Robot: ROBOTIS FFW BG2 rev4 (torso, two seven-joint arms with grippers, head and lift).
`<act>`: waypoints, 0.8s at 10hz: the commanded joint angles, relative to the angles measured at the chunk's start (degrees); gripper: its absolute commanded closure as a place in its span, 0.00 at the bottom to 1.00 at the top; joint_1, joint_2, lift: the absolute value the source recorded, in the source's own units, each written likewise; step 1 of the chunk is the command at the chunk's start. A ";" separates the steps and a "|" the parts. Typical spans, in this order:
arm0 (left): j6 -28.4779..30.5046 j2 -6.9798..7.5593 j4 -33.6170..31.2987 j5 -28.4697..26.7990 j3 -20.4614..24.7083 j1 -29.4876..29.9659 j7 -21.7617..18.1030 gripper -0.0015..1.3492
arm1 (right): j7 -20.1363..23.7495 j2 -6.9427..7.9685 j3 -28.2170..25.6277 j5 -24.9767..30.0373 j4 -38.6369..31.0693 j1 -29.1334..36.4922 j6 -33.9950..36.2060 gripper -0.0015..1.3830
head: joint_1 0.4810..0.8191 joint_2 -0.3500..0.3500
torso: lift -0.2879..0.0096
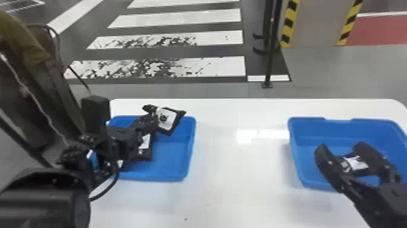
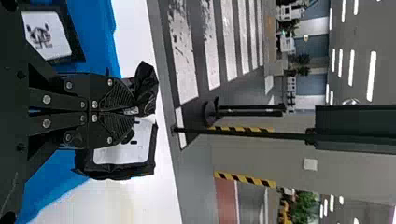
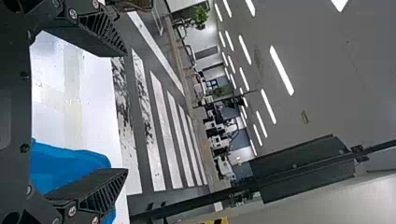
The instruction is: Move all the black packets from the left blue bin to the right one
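Nearest me, the left arm (image 1: 48,197) is coming in over the left blue bin (image 1: 174,175), blocking much of its near and outer side. On the other side, the right end effector (image 1: 339,146) is hanging over the right blue bin (image 1: 298,160), its two fingers standing wide apart. From the head view a black packet (image 1: 355,163) is showing between those fingers, low in the bin and partly covered; the right wrist view is giving bench (image 3: 70,102) and blue plastic there instead, so the packet is lying beyond the grip. The left end effector (image 1: 153,114) is pinching a black packet (image 1: 169,119) above the far part of the left bin. Its label is facing up to the head view, while the left wrist view is revealing crumpled wrapping squeezed at the closed fingertips. Another packet (image 1: 145,148) is lying in that bin, perhaps with one more behind the arm. Past the bench, a dark pole (image 1: 269,60) is rising beside a striped crossing (image 1: 181,18); the wrist views are adding ceiling lights (image 3: 281,70) and greenery (image 2: 306,207).
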 commanded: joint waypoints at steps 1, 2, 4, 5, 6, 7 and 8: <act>-1.35 -0.86 -1.89 4.99 -2.61 2.42 -0.23 0.90 | 0.66 -0.67 2.10 -2.06 1.42 -1.66 0.73 0.11 | 0.63 0.65 | 0.50; -1.77 -0.95 -2.17 6.36 -4.44 2.84 -0.50 0.90 | 1.01 -1.28 3.58 -2.97 2.40 -2.93 1.01 0.11 | 0.63 0.62 | 0.50; -2.19 -0.60 -2.17 9.10 -7.63 2.56 -0.67 0.90 | 1.45 -2.87 8.72 -6.86 5.64 -6.59 1.71 0.11 | 0.63 0.58 | 0.50; -2.47 -0.43 -2.17 10.70 -9.12 2.00 -0.76 0.90 | 1.54 -3.22 10.89 -9.26 7.47 -8.13 1.85 0.11 | 0.63 0.58 | 0.50; -2.76 -0.34 -2.17 11.96 -10.95 1.44 -0.76 0.90 | 1.45 -3.48 12.49 -10.29 8.87 -9.68 1.85 0.11 | 0.63 0.58 | 0.50; -3.32 0.01 -2.03 13.67 -13.12 0.87 -0.76 0.90 | 1.45 -3.74 14.09 -11.77 10.14 -11.09 1.99 0.11 | 0.63 0.57 | 0.50; -3.32 0.19 -2.17 14.81 -14.72 0.17 -0.85 0.90 | 1.45 -3.92 14.89 -12.23 11.12 -12.35 1.99 0.11 | 0.63 0.57 | 0.50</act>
